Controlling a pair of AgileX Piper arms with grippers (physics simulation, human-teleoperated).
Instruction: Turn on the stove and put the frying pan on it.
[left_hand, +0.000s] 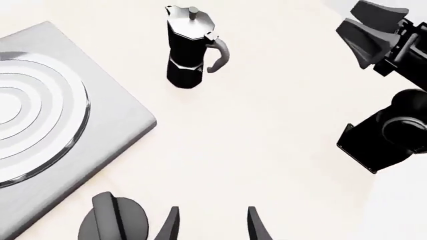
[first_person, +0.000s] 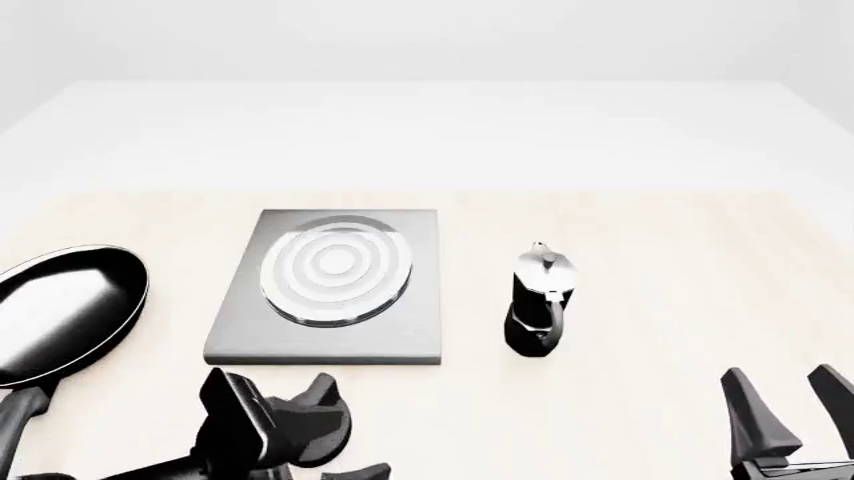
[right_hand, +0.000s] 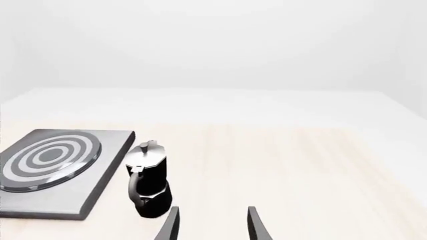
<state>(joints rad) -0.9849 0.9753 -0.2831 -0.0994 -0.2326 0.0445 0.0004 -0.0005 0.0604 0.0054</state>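
The stove (first_person: 334, 330) is a flat grey slab with silver burner rings (first_person: 331, 265), left of the table's middle; it also shows in the left wrist view (left_hand: 100, 145) and the right wrist view (right_hand: 87, 200). Its black oval knob (left_hand: 113, 222) lies on the table just off the slab's near edge. My left gripper (left_hand: 212, 227) is open and empty, one fingertip close beside the knob, not touching it; in the front view (first_person: 274, 400) it covers the knob. The frying pan (first_person: 67, 310) lies at the far left, handle toward the near edge. My right gripper (first_person: 794, 405) is open and empty at the near right.
A black-and-silver moka pot (first_person: 541, 300) stands upright right of the stove, also in the left wrist view (left_hand: 190, 47) and the right wrist view (right_hand: 147, 185). The right arm (left_hand: 387, 100) crosses the left wrist view.
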